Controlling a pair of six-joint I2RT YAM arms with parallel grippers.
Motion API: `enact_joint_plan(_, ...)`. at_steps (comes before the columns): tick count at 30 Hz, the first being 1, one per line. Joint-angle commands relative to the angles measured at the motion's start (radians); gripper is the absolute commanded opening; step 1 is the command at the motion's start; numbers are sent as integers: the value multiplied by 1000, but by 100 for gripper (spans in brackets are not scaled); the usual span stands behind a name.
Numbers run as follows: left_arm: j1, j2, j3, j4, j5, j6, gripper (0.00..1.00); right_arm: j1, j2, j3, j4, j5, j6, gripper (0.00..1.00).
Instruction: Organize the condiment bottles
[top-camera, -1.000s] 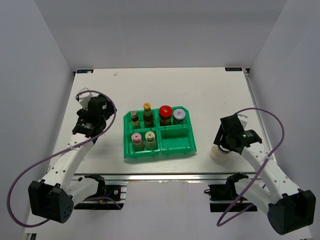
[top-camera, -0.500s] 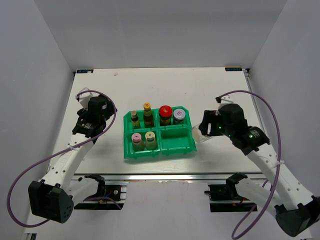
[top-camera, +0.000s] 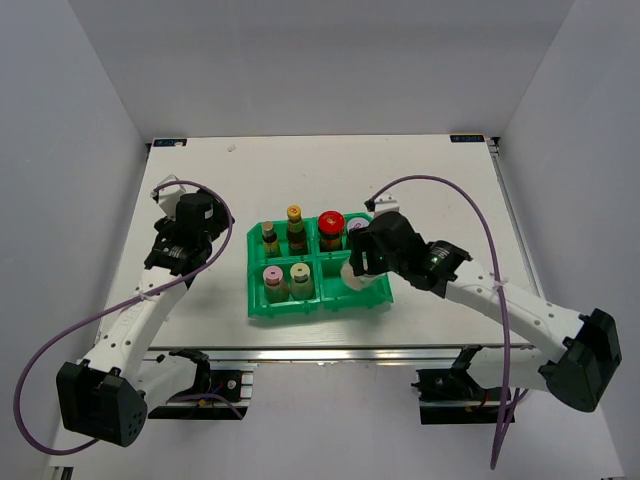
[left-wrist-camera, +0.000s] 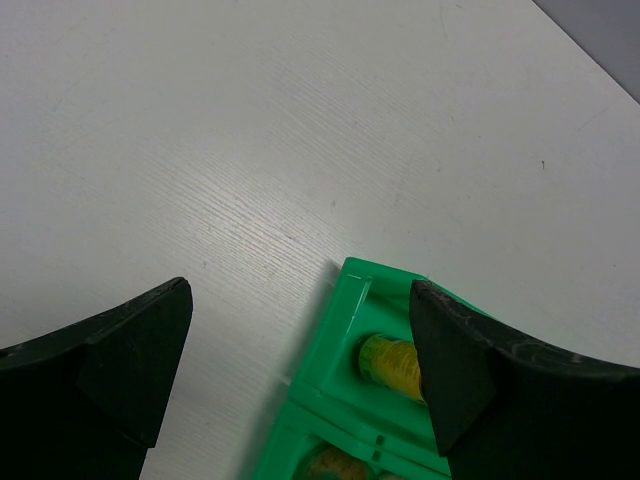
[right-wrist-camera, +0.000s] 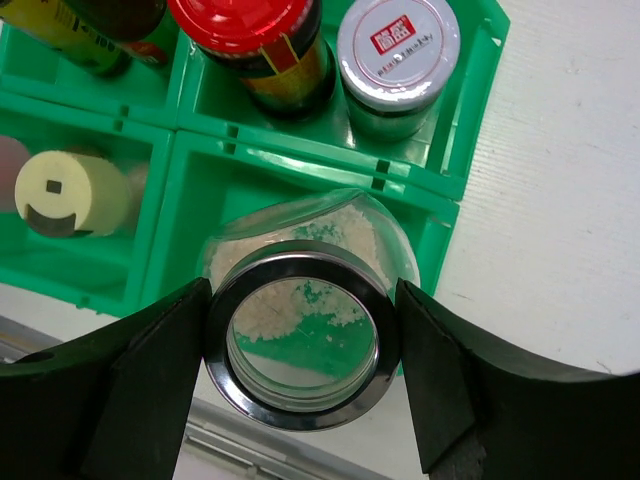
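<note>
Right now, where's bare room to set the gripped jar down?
Only the front-right compartment of the tray is empty, beneath the held jar. The table is bare behind the tray and left of it. The other three are crowded, two bottles each.

top view high overhead, looking down; wrist views close, downward; all seemingly share green tray.

Green tray; red-lidded jar; silver-lidded jar; mirror-lidded jar, pale powder; cream-capped bottle.

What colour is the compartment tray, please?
The tray is green, clearest in the right wrist view.
</note>
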Motion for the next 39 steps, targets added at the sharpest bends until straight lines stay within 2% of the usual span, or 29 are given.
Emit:
enact_joint_plan(1,5,-30,-4,17,-2,8,98,22,18,33,159,48,32,0)
enact_joint_plan(6,4,-30,-4,19,-2,10,98,50,52,18,182,62,64,0)
enact_joint_plan(12,4,-30,-4,17,1,8,98,102,72,42,105,279,214,0)
enact_joint_plan(16,4,-31,-4,20,2,8,98,108,88,51,69,303,255,0)
enact_joint_plan(18,5,-30,-4,19,6,8,98,113,108,58,18,327,338,0)
enact_joint_plan(24,4,-27,-2,19,10,10,98,117,127,2,110,286,421,0)
enact_joint_plan(31,5,-25,-2,19,12,8,98,116,184,1,139,277,424,2)
enact_joint_plan(37,5,-27,-6,19,12,8,98,116,239,2,141,278,433,23)
enact_joint_plan(39,5,-27,-6,17,13,10,98,113,256,5,141,277,432,37)
